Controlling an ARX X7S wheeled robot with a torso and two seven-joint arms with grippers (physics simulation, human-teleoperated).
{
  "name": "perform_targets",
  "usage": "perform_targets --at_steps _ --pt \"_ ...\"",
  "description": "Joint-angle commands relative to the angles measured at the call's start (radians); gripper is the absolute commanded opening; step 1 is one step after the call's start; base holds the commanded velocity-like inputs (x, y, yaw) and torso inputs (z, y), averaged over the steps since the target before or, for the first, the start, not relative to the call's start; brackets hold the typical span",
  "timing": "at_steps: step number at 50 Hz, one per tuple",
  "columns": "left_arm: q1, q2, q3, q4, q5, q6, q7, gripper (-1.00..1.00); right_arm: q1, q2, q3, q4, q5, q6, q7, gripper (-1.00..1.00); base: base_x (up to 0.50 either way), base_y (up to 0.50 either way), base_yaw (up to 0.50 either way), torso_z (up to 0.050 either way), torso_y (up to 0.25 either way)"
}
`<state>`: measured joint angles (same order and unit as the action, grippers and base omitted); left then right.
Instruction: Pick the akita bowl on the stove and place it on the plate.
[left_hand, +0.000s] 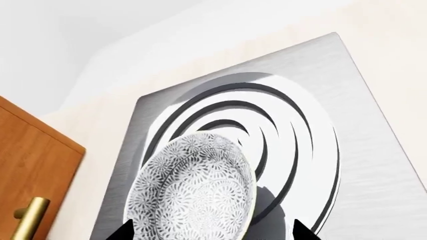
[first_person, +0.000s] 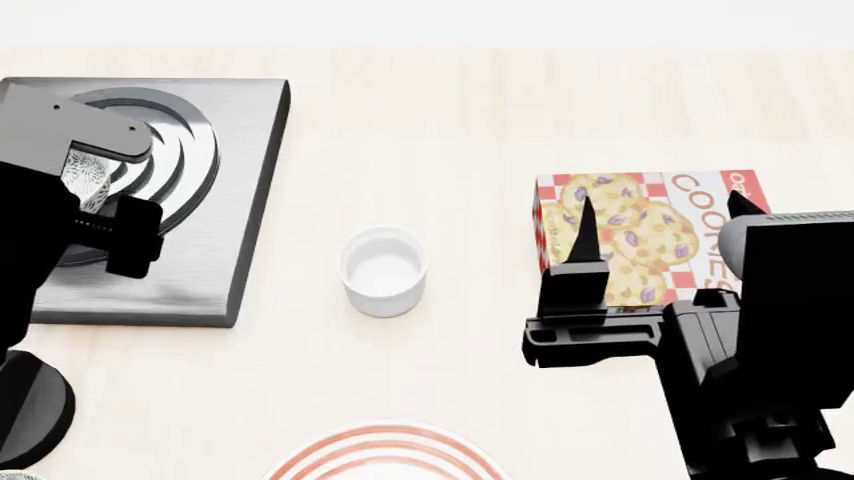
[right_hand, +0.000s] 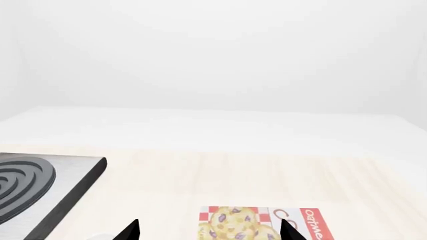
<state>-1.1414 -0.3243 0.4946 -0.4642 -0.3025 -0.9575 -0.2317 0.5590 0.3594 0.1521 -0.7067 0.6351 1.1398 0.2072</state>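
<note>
The cookie box (first_person: 641, 235), lying just beyond the right pincer (first_person: 657, 218), bears red letters reading "COOKIE", cut off by the arm; nothing else is legible.

Bare tabletop (first_person: 441, 130) lies between the stove (first_person: 247, 200) and the plate (first_person: 387, 455). Only a white cup (first_person: 383, 270) stands there, the cookie box (first_person: 641, 235) well aside.

The head view looks steeply down on the pale desk (first_person: 441, 120) from above, the arms at its left and right edges. It takes in the stove (first_person: 240, 200), the white cup (first_person: 383, 270), the cookie box (first_person: 641, 235) and the plate (first_person: 387, 455) cut off at its near edge. The left wrist view sits very close over the stove (left_hand: 373, 150), with the akita bowl (left_hand: 193, 192) filling much of it. The right wrist view looks low and level across the desk toward a white wall, sharing the stove (right_hand: 60, 192) and the cookie box (right_hand: 260, 222) with the head view.
</note>
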Motion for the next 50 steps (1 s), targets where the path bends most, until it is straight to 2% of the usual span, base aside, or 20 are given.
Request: perform_targets --at_steps 1,50 --pt "0.005 -0.006 0.003 -0.001 -0.003 0.001 0.006 1.0 -0.002 0.005 -0.003 0.007 0.002 -0.01 0.001 1.0 0.0 0.0 0.0 0.0 0.0" --pt "-0.002 -0.02 0.025 -0.078 0.017 0.043 0.009 1.0 -0.007 0.017 -0.012 0.014 0.021 -0.025 0.017 1.0 0.0 0.0 0.0 0.0 0.0"
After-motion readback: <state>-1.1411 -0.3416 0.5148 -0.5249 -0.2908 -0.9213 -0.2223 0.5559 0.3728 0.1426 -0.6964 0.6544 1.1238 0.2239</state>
